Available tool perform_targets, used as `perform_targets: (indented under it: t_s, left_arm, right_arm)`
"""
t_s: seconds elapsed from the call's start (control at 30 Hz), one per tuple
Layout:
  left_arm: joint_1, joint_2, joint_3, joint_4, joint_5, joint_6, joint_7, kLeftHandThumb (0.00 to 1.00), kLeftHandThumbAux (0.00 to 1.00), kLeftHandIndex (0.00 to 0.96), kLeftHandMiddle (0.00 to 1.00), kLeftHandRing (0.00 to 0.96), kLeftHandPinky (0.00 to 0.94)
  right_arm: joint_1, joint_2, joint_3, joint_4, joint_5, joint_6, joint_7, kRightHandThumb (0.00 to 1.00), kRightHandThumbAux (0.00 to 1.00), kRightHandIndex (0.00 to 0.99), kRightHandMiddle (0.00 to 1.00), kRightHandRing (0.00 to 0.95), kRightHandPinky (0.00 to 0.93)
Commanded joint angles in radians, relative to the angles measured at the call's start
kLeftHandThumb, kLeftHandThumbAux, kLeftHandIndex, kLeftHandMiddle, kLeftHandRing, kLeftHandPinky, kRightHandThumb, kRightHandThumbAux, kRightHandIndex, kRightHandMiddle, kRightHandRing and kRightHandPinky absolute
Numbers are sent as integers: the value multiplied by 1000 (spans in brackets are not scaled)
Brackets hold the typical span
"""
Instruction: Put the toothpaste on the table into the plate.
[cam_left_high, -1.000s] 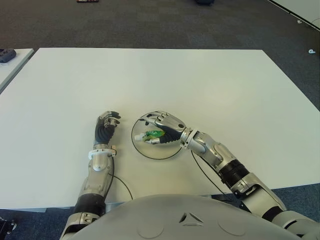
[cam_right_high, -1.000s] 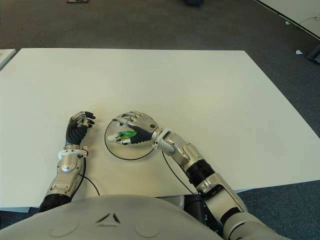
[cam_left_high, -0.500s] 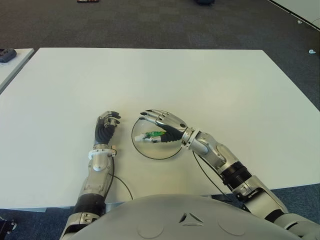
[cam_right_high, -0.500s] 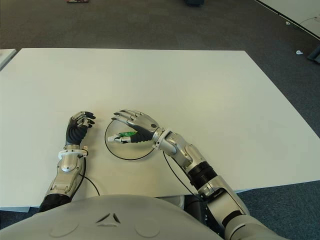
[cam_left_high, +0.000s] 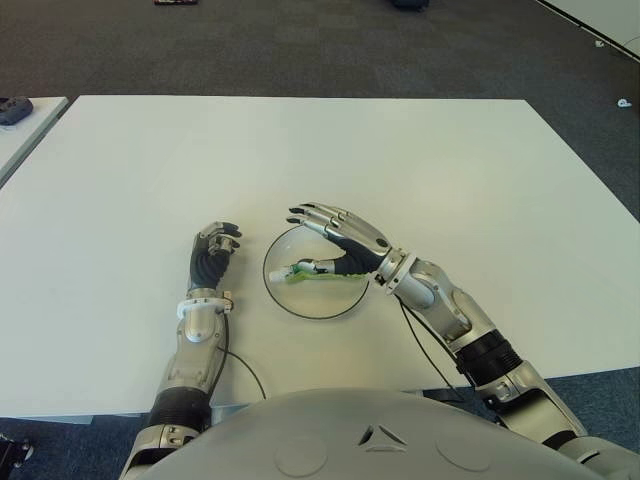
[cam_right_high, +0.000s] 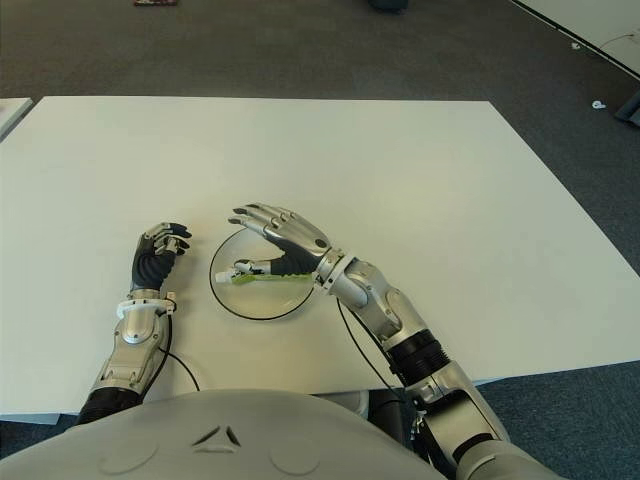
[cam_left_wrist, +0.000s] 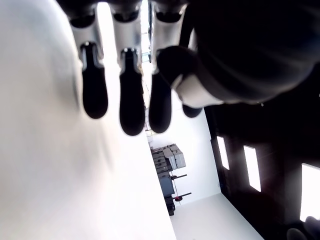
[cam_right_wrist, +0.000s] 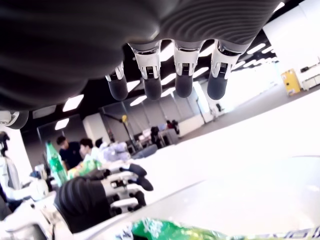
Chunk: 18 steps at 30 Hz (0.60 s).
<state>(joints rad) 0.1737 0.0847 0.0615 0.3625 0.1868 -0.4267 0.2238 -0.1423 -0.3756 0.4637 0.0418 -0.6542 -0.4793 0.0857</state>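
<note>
Toothpaste (cam_left_high: 318, 270) lies in plate (cam_left_high: 285, 302); right hand (cam_left_high: 345, 243) above, fingers spread.

A flat white rectangular table (cam_left_high: 420, 170) stands on dark grey carpet with a faint square weave (cam_left_high: 300, 50). On the table sits a clear round glass plate with a dark rim (cam_left_high: 284, 301). Inside it lies a bright green toothpaste tube with a white cap (cam_left_high: 305, 271). The robot's right hand (cam_left_high: 340, 245) has a silver metal back, silver fingers with black tips and a black ribbed palm. The left hand (cam_left_high: 212, 255) shows a black ribbed palm, silver fingers with black tips and a white band at the wrist. Thin black cables (cam_left_high: 245, 365) trail from both silver-grey forearms.
</note>
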Motion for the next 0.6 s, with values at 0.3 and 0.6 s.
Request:
perform_targets:
  t_s: [0.3, 0.6]
  left_arm:
    - [-15, 1, 1, 33, -8, -21, -3, 835, 677, 425, 470, 549, 507]
    - [-19, -1, 2, 36, -6, -21, 0, 836, 677, 426, 470, 546, 504]
  right_arm:
    - [82, 57, -163, 152, 230, -163, -157, 294, 242, 0, 0, 0, 21]
    - [102, 211, -249, 263, 346, -331, -323, 428, 360, 86, 93, 102, 217]
